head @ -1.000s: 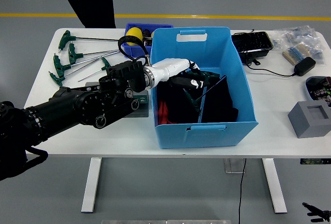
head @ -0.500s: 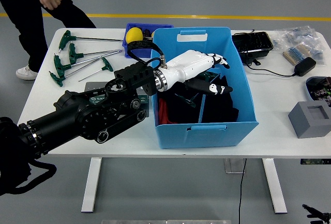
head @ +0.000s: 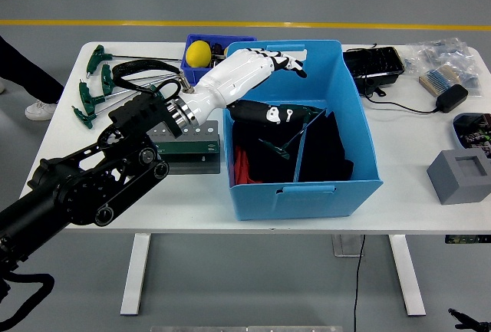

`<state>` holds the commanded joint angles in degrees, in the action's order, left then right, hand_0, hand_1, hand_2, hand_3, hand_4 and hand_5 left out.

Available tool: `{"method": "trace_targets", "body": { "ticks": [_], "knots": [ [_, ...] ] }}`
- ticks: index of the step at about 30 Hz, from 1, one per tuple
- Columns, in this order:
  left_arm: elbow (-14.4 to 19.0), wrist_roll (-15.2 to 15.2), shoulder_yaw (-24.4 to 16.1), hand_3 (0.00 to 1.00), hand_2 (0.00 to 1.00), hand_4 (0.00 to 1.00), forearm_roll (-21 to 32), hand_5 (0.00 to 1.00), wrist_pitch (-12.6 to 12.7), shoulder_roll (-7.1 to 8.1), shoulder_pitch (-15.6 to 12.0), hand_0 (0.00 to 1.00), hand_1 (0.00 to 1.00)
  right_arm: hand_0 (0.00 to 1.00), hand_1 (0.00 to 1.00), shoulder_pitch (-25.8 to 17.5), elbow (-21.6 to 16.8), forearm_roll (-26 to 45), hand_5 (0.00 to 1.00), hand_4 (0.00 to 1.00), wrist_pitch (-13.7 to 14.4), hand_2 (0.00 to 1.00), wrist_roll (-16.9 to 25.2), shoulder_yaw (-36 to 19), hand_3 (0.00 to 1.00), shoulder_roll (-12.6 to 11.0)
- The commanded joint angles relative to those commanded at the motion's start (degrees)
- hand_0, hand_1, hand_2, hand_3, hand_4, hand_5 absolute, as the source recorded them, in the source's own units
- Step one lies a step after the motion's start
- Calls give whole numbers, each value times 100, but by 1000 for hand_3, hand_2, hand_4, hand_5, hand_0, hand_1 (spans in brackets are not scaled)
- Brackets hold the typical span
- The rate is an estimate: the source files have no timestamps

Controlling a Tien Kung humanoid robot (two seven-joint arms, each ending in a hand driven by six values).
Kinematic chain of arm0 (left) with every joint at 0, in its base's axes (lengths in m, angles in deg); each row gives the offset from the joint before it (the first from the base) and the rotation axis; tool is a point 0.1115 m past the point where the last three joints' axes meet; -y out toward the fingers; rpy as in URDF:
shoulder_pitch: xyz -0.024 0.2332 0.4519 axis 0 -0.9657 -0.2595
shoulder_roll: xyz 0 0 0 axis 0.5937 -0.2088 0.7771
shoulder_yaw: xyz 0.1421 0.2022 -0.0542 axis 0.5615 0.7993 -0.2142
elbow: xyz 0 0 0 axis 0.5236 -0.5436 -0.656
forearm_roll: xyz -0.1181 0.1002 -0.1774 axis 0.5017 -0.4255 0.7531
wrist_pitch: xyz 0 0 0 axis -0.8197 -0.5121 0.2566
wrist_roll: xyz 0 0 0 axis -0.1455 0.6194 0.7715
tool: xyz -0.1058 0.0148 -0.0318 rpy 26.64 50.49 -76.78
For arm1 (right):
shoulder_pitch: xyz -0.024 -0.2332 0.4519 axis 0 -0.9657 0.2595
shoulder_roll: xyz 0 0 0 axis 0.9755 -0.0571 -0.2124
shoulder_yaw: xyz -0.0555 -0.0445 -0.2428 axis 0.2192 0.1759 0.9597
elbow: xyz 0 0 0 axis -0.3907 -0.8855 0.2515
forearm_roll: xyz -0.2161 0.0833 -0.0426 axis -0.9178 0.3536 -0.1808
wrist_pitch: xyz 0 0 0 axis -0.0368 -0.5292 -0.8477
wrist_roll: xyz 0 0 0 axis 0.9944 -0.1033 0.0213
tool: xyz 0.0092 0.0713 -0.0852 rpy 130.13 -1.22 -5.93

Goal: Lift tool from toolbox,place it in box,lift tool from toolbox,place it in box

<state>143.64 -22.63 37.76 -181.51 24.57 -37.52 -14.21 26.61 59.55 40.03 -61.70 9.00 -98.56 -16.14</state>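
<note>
My left hand [head: 285, 62] hangs empty over the blue box [head: 360, 117], fingers loosely extended; tools already lie inside, T-handled tools [head: 103, 87] remain outside, toolbox [head: 184, 146] unattended.

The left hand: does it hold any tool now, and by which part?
Nothing is held. The left hand is over the blue box with fingers relaxed and empty; the tools lie inside the box.
</note>
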Motion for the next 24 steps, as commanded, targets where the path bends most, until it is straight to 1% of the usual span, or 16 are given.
{"method": "trace_targets", "body": {
  "ticks": [3, 4, 5, 6, 9, 10, 13, 14, 15, 16, 17, 18, 19, 21, 22, 24],
  "knots": [
    [217, 118, -648, 692, 813, 837, -127, 746, 46, -75, -481, 739, 722, 623, 603, -1, 5, 22, 650, 782, 2, 660, 15, 26, 546, 3],
    [269, 143, -841, 706, 852, 838, -141, 730, 70, -93, -619, 783, 738, 623, 603, -4, 6, 32, 650, 783, 4, 659, 20, 32, 545, 4],
    [312, 171, -1014, 706, 852, 838, -169, 730, 110, -113, -733, 783, 738, 623, 603, -7, 8, 50, 650, 783, 6, 659, 27, 44, 545, 5],
    [354, 282, -1272, 706, 852, 838, -263, 730, 288, -162, -952, 783, 738, 623, 603, -15, 10, 87, 650, 783, 10, 659, 38, 58, 545, 5],
    [301, 459, -1953, 706, 852, 838, -401, 730, 578, -231, -1359, 783, 738, 623, 603, -22, 14, 135, 650, 783, 16, 659, 60, 94, 545, 7],
    [265, 463, -2176, 744, 998, 846, -470, 715, 625, -252, -1483, 998, 938, 623, 602, -23, 14, 142, 649, 781, 16, 659, 64, 103, 545, 6],
    [142, 358, -2901, 744, 998, 846, -667, 715, 697, -298, -1792, 998, 938, 623, 602, -16, 15, 126, 649, 781, 17, 659, 64, 99, 545, 4],
    [97, 354, -3125, 744, 998, 846, -693, 715, 730, -308, -1864, 998, 938, 623, 602, -15, 15, 116, 649, 781, 16, 659, 62, 94, 545, 3],
    [28, 398, -3342, 744, 998, 846, -673, 715, 815, -317, -1935, 998, 938, 623, 602, -16, 15, 123, 649, 781, 16, 659, 66, 104, 545, -2],
    [-58, 497, -3558, 850, 998, 852, -609, 696, 949, -330, -2027, 998, 988, 623, 599, -13, 14, 125, 648, 781, 15, 657, 66, 109, 545, -5],
    [-151, 637, -3744, 850, 998, 852, -527, 696, 1131, -337, -2156, 998, 988, 623, 599, -7, 14, 128, 648, 781, 16, 657, 66, 115, 545, -6],
    [-196, 712, -3841, 850, 998, 852, -488, 696, 1255, -334, -2238, 998, 988, 623, 599, -4, 14, 134, 648, 781, 19, 657, 69, 120, 545, -4],
    [-225, 755, -3907, 850, 998, 852, -472, 696, 1315, -325, -2334, 998, 988, 623, 599, -3, 15, 140, 648, 781, 22, 657, 71, 123, 545, -1],
    [-270, 877, -4062, 850, 998, 852, -453, 696, 1409, -315, -2631, 998, 988, 623, 599, -7, 15, 206, 648, 781, 31, 657, 85, 153, 545, 2],
    [-278, 949, -4129, 756, 946, 815, -398, 592, 1454, -326, -2757, 896, 852, 622, 600, -9, 15, 233, 648, 781, 33, 657, 91, 169, 545, 2],
    [-294, 1159, -4313, 756, 946, 815, -219, 592, 1639, -385, -3021, 896, 852, 622, 600, -18, 18, 254, 648, 781, 41, 657, 96, 172, 545, 12]
  ]
}}
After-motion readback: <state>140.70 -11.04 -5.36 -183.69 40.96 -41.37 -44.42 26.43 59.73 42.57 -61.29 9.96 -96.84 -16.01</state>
